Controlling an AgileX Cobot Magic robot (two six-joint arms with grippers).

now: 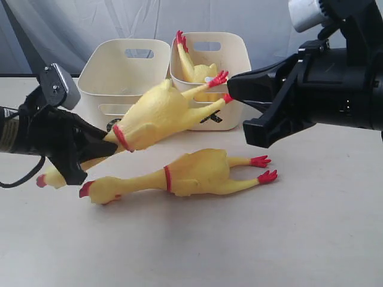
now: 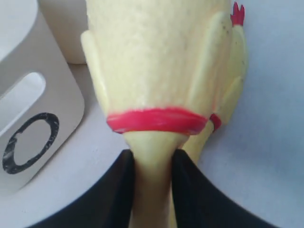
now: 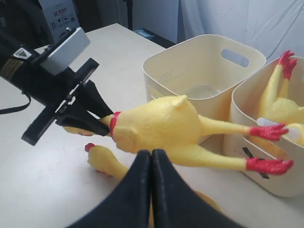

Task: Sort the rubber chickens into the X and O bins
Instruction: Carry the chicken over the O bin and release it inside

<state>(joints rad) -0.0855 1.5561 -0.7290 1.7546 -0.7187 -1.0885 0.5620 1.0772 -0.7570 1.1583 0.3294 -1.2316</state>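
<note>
Left tool [image 2: 152, 164] clamped on neck of long-necked yellow rubber chicken [image 1: 157, 113] with red neck band, body tilted up above pale worktop [image 1: 299, 239]; right tool [image 3: 151, 159] fully closed, empty

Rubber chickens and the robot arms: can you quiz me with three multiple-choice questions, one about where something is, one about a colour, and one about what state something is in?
1. Where does the lying chicken rest?
A in a tub
B on the table
C on an arm

2. What colour is the band on the held chicken?
A blue
B red
C green

3. How is the right gripper?
A shut and empty
B wide open
C clamped on a chicken

Answers:
1 B, it lies flat on the table.
2 B, a red ring circles its neck just beyond the left gripper.
3 A, its fingers meet with nothing between them.
</note>
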